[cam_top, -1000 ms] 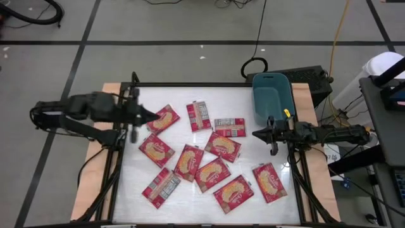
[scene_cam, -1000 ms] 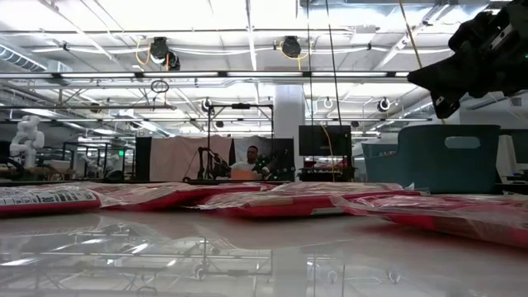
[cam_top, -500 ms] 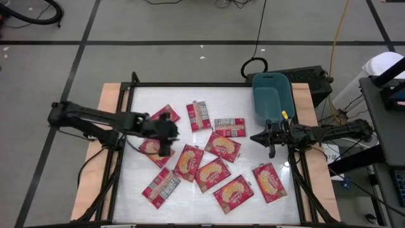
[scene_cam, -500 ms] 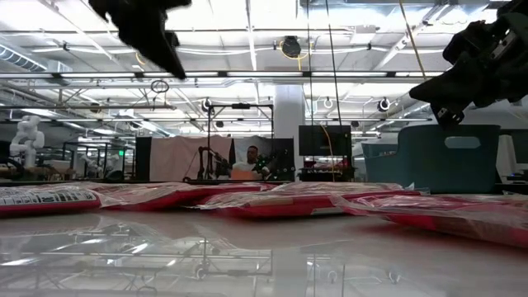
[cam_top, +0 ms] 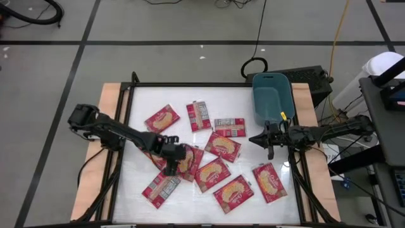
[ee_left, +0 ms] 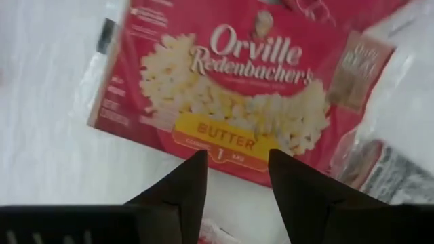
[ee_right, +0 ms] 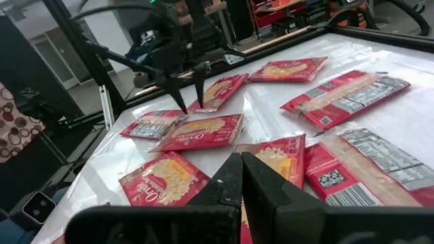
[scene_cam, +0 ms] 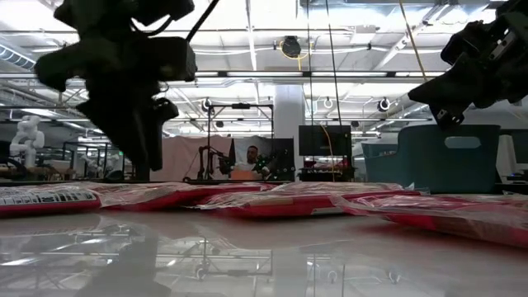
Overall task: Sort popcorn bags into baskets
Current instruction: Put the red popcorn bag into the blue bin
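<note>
Left gripper (cam_top: 172, 155) is down among the popcorn bags now, fingers spread apart, nothing between them, poised over the bag (cam_top: 188, 162) at about the table's centre-left. From its own wrist camera the two dark fingers (ee_left: 182, 193) straddle the near edge of a red packet (ee_left: 230, 95), yellow popcorn picture face up, with white table (cam_top: 152, 98) showing in the gap. In the low view that gripper (scene_cam: 136, 124) hangs just above the row of packets.

Over at three o'clock the right gripper (cam_top: 271, 140) waits above the table's edge, fingers pressed together on nothing, just at six o'clock from the teal bin (cam_top: 271, 98). The bin sits at the table's one o'clock corner.

The rest of the bags lie scattered flat: one (cam_top: 162, 118) toward ten o'clock, two label-side-up (cam_top: 201, 116) toward twelve, and a cluster (cam_top: 233, 193) from centre down to five o'clock, some overlapping
</note>
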{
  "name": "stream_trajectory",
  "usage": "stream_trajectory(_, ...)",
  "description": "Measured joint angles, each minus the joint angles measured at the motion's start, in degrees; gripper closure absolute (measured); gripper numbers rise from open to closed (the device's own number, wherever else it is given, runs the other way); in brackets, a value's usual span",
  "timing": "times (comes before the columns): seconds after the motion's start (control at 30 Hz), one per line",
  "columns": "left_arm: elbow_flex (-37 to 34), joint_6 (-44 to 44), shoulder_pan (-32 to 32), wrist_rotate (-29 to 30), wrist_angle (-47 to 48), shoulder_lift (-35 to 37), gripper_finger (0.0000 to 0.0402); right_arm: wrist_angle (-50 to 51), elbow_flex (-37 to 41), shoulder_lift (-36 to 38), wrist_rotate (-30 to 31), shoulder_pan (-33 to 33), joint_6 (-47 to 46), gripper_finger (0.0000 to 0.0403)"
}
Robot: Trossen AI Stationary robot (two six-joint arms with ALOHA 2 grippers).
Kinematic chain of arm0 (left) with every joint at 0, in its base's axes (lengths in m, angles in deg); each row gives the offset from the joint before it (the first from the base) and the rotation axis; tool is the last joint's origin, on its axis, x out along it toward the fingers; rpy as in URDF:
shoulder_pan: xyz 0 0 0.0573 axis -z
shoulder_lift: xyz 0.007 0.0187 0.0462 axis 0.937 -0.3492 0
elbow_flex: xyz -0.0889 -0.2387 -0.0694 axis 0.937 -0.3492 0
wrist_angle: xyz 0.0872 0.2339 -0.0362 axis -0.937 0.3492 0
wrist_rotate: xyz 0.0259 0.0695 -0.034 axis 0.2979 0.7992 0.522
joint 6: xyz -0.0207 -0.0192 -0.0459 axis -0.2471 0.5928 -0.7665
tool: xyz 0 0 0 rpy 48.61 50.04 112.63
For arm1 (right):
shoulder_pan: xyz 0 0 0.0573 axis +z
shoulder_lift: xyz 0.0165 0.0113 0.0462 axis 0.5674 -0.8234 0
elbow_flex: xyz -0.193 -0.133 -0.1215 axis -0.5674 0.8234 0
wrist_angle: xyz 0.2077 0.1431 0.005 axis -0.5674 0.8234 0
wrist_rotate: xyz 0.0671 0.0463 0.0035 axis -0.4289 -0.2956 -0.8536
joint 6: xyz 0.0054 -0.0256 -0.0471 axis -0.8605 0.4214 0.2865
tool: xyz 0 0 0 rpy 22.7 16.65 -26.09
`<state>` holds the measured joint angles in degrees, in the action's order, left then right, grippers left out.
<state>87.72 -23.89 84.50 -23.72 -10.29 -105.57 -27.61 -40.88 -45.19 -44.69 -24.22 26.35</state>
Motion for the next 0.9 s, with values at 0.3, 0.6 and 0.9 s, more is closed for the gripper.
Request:
stream_trajectory(0.3,0.0,21.5,9.3,15.4,-0.1,-4.8,0.0238,-0.3,0.0,-3.1,1.9,1.2,-1.6,0.0403)
stream_trajectory(0.6,0.1,42.9,14.5,22.5,-0.8,-7.5,0.0238,-2.3,0.0,-4.8,1.8,2.3,-2.0,0.0403)
stream_trajectory(0.9,0.5,55.8,16.1,26.7,0.1,-6.4,0.0238,-4.2,0.0,-6.4,1.8,2.5,-2.3,0.0403)
